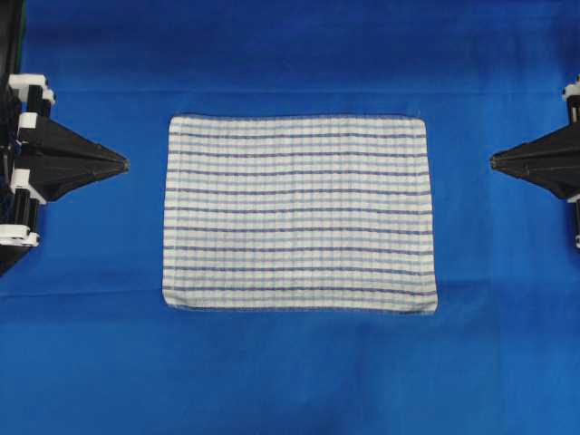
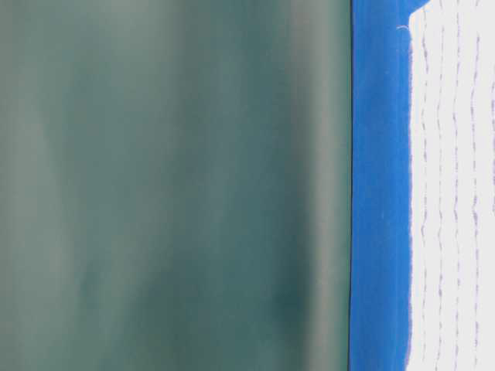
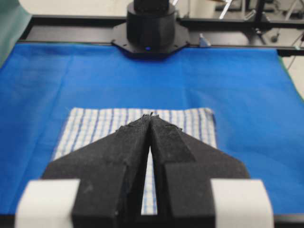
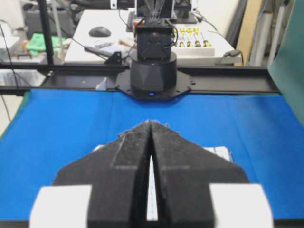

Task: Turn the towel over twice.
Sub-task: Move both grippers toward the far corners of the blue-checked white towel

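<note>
The towel, white with dark and light blue checks facing up, lies flat and spread out in the middle of the big blue cloth. Its edge appears in the table-level view. My left gripper hangs shut with nothing in it, a short way left of the towel's left edge. My right gripper is shut on nothing too, a little right of the towel's right edge. In the left wrist view the shut fingertips stand in front of the towel. The right wrist view has the tips over bare blue cloth.
The blue cloth covers the whole table. Each opposite arm's black base stands at the far end of the wrist views. A green backdrop rises behind the table. A cluttered bench lies beyond.
</note>
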Robot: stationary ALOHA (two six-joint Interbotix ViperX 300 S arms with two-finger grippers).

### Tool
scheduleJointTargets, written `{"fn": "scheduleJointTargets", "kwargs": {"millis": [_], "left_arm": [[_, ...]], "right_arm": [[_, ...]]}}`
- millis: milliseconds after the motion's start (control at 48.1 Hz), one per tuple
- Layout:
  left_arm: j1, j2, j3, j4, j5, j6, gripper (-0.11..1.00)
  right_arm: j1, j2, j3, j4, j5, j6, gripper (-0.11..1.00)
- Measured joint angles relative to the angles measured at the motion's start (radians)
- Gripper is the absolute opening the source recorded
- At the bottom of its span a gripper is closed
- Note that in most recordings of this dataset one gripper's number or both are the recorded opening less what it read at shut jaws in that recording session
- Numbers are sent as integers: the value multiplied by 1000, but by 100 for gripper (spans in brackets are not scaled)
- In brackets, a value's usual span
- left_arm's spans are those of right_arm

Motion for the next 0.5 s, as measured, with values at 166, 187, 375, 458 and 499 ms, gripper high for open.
{"fn": "scheduleJointTargets", "kwargs": {"millis": [166, 187, 375, 458, 499], "left_arm": [[0, -3, -2, -8, 8, 26, 0], [0, -3, -2, -8, 8, 29, 0], [5, 14, -2, -9, 11, 28, 0], [18, 31, -2, -9, 11, 28, 0], [26, 41, -2, -9, 11, 28, 0]], "right_arm": [[-9, 9, -14, 0, 40, 0, 0], [-11, 11, -18, 0, 51, 0, 0], [-52, 41, -40, 0, 127, 9, 0], [-78, 63, -40, 0, 138, 12, 0], [-94, 75, -40, 0, 140, 17, 0]]}}
